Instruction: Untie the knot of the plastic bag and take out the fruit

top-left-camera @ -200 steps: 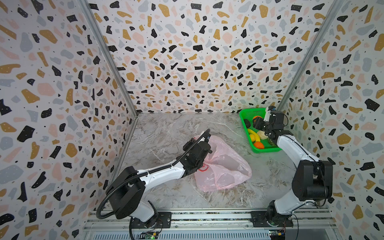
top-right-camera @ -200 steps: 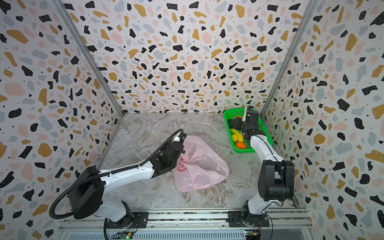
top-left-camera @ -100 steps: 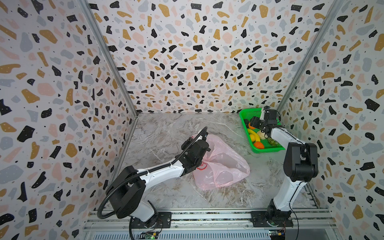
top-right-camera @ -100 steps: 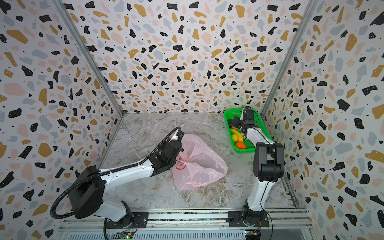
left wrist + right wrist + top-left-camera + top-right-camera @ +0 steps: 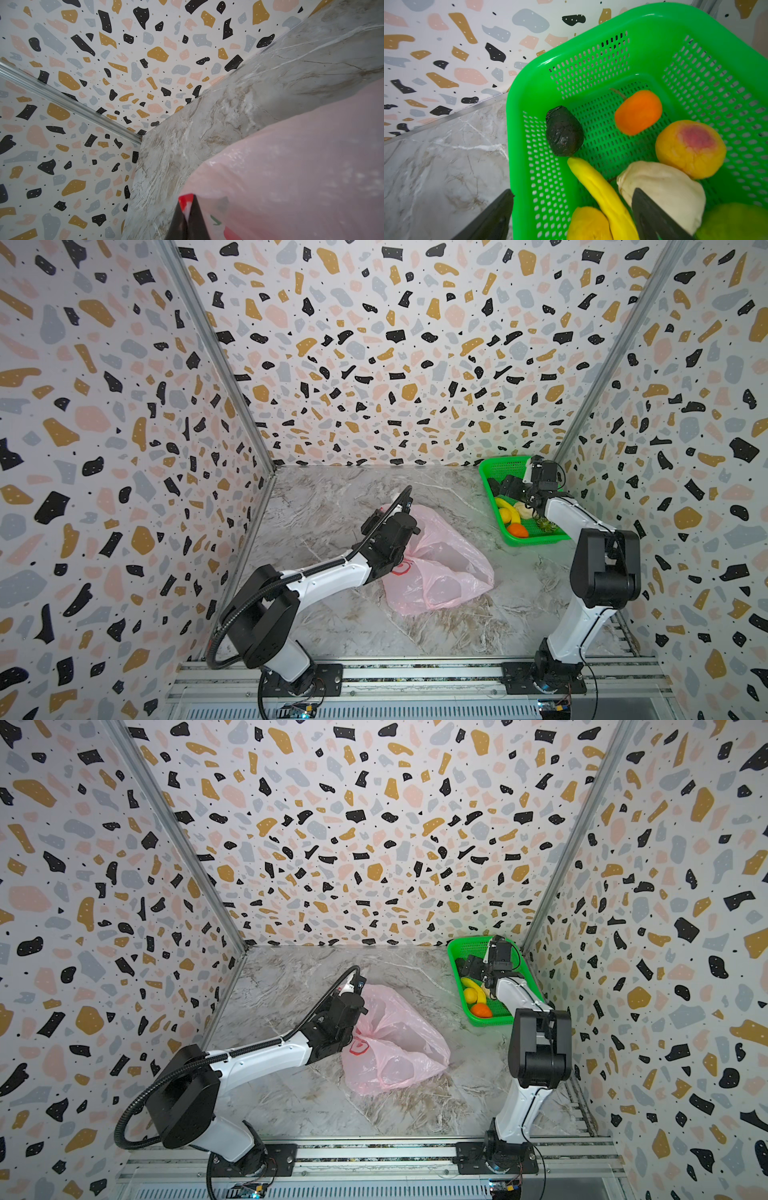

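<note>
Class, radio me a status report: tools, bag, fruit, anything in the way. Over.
Status: left tool shut on plastic bag; right tool open above green basket; fruit in basket; nothing blocking.

Nothing legible showed anywhere: no word, number or brand. The thin translucent pink plastic bag (image 5: 440,572) bore a red printed mark (image 5: 359,1047) on its side, a rounded outline too crumpled to read. In the left wrist view, a small green printed mark (image 5: 216,220) showed through the film, blurred beyond reading.
</note>
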Controlling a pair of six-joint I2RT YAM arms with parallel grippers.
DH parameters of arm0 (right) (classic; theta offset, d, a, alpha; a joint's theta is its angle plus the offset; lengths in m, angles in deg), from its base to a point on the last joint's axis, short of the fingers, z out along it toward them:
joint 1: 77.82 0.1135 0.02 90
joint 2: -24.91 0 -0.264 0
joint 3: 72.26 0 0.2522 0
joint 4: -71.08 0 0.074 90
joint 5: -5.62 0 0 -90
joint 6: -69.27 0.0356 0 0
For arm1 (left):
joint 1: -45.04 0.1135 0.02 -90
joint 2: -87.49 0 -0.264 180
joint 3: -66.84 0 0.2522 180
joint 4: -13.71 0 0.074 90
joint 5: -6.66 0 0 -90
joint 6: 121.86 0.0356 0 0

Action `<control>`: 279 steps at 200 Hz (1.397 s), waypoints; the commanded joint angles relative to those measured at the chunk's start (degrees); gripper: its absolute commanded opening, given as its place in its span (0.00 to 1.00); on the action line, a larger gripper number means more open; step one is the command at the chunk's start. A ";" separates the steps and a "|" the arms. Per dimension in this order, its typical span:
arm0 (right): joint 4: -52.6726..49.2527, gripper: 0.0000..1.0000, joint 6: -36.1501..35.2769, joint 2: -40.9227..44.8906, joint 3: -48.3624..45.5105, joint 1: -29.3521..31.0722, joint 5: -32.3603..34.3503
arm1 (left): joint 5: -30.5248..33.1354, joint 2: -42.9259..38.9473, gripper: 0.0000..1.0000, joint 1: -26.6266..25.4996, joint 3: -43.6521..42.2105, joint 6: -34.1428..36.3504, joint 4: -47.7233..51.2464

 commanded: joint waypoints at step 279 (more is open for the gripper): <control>3.13 0.99 -5.28 36.12 -30.25 7.59 2.96 | -36.36 -29.95 1.00 10.44 -11.53 -14.94 1.37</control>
